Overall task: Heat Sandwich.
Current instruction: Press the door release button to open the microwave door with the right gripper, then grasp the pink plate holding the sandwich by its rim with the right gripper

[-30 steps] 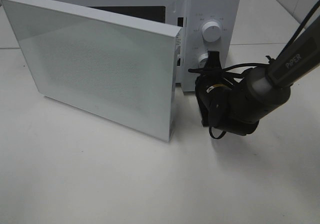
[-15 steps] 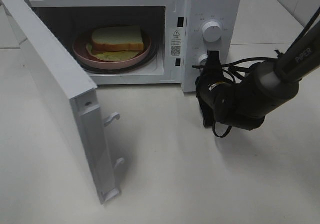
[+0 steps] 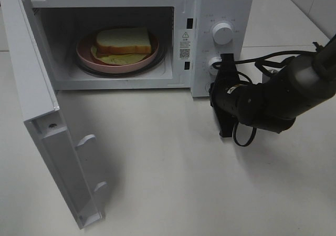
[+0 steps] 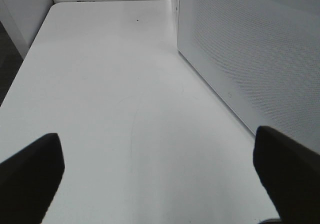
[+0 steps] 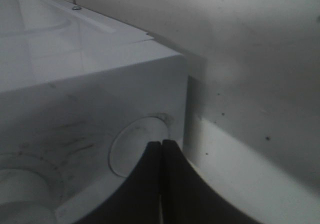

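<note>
Door (image 3: 47,141) of the microwave (image 3: 220,4) is now hanging fully open toward the desk's (image 3: 173,183) near-left corner; a second ago it was standing nearly shut across the cavity. Right arm is drawing back slightly toward the desk's right edge.

Right pincer (image 3: 227,61) is sitting pinched shut and empty, tips just at the lower round button (image 3: 214,63) of the control panel, below the upper knob (image 3: 222,33). Whether it is touching cannot be told.

Left pincer (image 4: 157,136) is staying out of the high view. Its fingers (image 4: 35,169) are spreading wide with nothing between them, hovering over bare desk beside the door's perforated outer face.

Sandwich (image 3: 124,40) is lying flat on the pink plate (image 3: 86,57) inside the cavity, toward the desk's far edge. Its long axis is running about parallel to that edge, broadside to the opening.

Key relation: the sandwich is lying to the left of the right pincer and deeper toward the far edge, with the panel's width between them. The right arm is looking the nearer of the two. The swung door is probably standing between the left pincer and the cavity.

Stage unclear: either heating is finished and the plate is waiting to come out, or the door is waiting to be shut.
</note>
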{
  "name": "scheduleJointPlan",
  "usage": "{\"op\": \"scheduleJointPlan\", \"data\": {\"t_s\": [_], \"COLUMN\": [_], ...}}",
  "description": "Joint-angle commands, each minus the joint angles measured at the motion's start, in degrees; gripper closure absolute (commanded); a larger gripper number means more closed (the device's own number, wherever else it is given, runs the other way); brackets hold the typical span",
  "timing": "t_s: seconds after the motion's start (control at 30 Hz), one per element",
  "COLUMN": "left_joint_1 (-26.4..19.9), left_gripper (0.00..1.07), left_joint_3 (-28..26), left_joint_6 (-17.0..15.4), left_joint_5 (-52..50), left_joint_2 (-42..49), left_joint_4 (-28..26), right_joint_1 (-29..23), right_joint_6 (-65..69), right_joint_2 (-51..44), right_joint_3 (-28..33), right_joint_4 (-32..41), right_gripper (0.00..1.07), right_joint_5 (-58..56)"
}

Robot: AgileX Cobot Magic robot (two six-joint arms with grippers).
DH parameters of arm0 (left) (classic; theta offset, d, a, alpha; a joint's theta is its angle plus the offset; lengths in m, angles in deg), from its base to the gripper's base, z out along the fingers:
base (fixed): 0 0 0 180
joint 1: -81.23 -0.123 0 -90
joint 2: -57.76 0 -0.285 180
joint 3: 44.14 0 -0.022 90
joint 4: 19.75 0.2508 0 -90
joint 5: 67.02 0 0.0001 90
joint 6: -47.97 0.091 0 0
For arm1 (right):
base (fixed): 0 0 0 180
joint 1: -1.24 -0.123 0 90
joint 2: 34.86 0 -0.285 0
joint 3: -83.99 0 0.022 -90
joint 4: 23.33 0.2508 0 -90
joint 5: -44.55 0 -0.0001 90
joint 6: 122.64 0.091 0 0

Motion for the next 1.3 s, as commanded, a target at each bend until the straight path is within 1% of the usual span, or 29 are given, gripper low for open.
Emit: {"op": "scheduleJointPlan", "data": {"t_s": [0.03, 0.27, 0.37, 0.43, 0.53, 0.6, 0.63, 0.77, 0.87, 0.9, 0.93, 1.0, 1.03, 1.1, 1.3], "left_joint_1": [-0.2, -0.2, -0.2, -0.2, -0.2, -0.2, -0.2, -0.2, -0.2, -0.2, -0.2, -0.2, -0.2, -0.2, -0.2], "left_gripper": [0.09, 0.09, 0.09, 0.09, 0.09, 0.09, 0.09, 0.09, 0.09, 0.09, 0.09, 0.09, 0.09, 0.09, 0.09], "left_joint_3": [0.2, 0.2, 0.2, 0.2, 0.2, 0.2, 0.2, 0.2, 0.2, 0.2, 0.2, 0.2, 0.2, 0.2, 0.2], "left_joint_6": [-0.5, -0.5, -0.5, -0.5, -0.5, -0.5, -0.5, -0.5, -0.5, -0.5, -0.5, -0.5, -0.5, -0.5, -0.5], "left_joint_5": [-0.6, -0.6, -0.6, -0.6, -0.6, -0.6, -0.6, -0.6, -0.6, -0.6, -0.6, -0.6, -0.6, -0.6, -0.6], "left_joint_2": [1.4, 1.4, 1.4, 1.4, 1.4, 1.4, 1.4, 1.4, 1.4, 1.4, 1.4, 1.4, 1.4, 1.4, 1.4], "left_joint_4": [-0.2, -0.2, -0.2, -0.2, -0.2, -0.2, -0.2, -0.2, -0.2, -0.2, -0.2, -0.2, -0.2, -0.2, -0.2], "right_joint_1": [0.1, 0.1, 0.1, 0.1, 0.1, 0.1, 0.1, 0.1, 0.1, 0.1, 0.1, 0.2, 0.2, 0.3, 0.3], "right_joint_6": [-0.3, -0.6, -3.6, -4.5, -8.7, -9.5, -11.7, -16.3, -23.0, -23.0, -26.4, -30.7, -30.7, -36.0, -44.3], "right_joint_2": [-2.1, -5.8, -9.3, -10.1, -13.1, -13.7, -14.7, -16.4, -18.2, -18.2, -19.1, -19.9, -19.9, -21.4, -23.1], "right_joint_3": [2.5, 5.7, 7.1, 7.2, 7.3, 7.3, 7.3, 7.3, 7.2, 7.2, 7.2, 7.2, 7.2, 7.2, 7.1], "right_joint_4": [-0.8, -1.0, -1.1, -1.1, -1.1, -1.1, -1.1, -1.2, -1.2, -1.2, -1.2, -1.2, -1.2, -1.2, -1.2], "right_gripper": [1.07, 1.06, 1.05, 1.05, 1.05, 1.05, 1.05, 1.04, 1.04, 1.04, 1.04, 1.04, 1.04, 1.04, 1.03], "right_joint_5": [-1.8, -3.5, -6.9, -8.1, -13.1, -13.9, -16.2, -19.3, -24.4, -24.4, -26.6, -28.4, -28.4, -31.2, -36.6]}}
